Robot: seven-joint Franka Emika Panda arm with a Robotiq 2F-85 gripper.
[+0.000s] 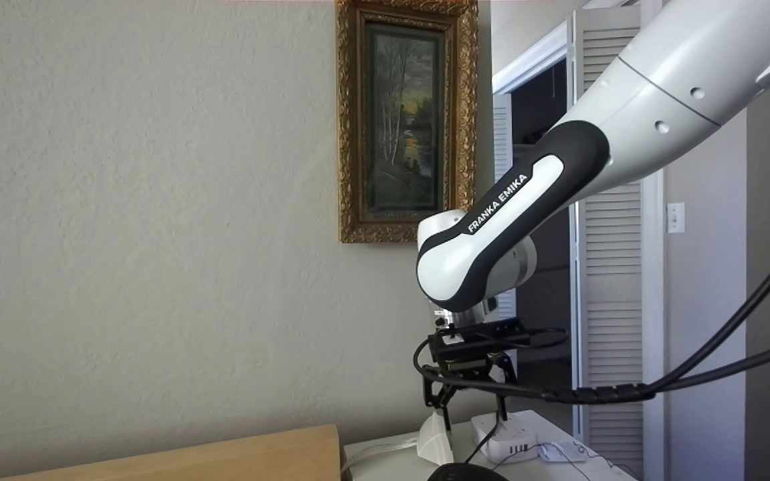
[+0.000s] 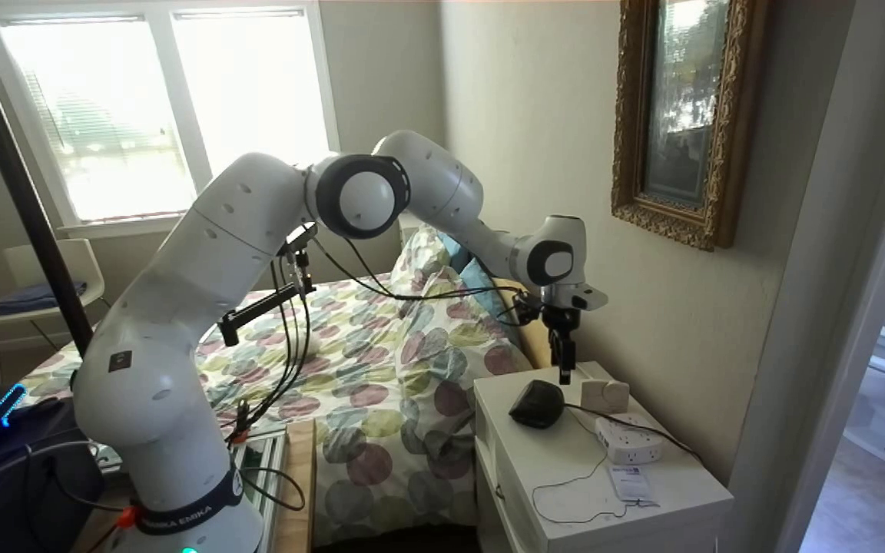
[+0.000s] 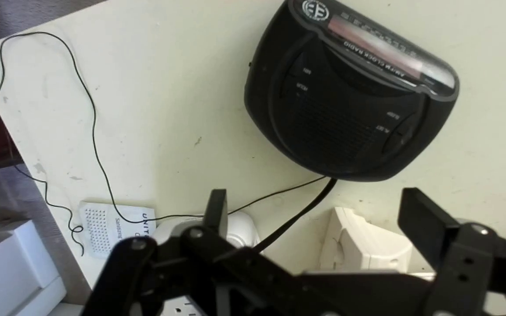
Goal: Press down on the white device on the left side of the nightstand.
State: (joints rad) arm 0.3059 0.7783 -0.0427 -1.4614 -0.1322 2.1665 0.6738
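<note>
In an exterior view, the bed (image 2: 389,399), its cover printed with coloured discs, sits at 7 o'clock. The robot arm (image 2: 235,207) arches from 8 o'clock over 12 to 4. Its forearm (image 1: 505,220) reads FRANKA EMIKA, and the same name, partly turned from sight, rings its base. The nightstand (image 2: 565,461) stands at 5 o'clock in an exterior view, while a gilt-framed picture (image 2: 686,100) hangs at 2.

Over the nightstand is the gripper (image 3: 316,210), its jaws released and spread well apart; whether they touch anything below, I cannot tell. In the wrist view the black clock radio (image 3: 349,105) lies at 2 o'clock, its lettering upside down to the camera: AM/FM CLOCK RADIO along the front, MIN, HOUR, SLEEP and AL SET by the buttons. A white outlet block (image 2: 631,439) rests at 5 o'clock from the peaked white device (image 2: 604,396). That device stands on the nightstand, at 6 o'clock from the clock radio in the wrist view, showing between the jaws.

A pale packet (image 3: 103,228) at 8 o'clock carries sideways print: UNIT, and a smaller word resembling Sanitizing. A thin black wire (image 3: 94,123) crosses it.
</note>
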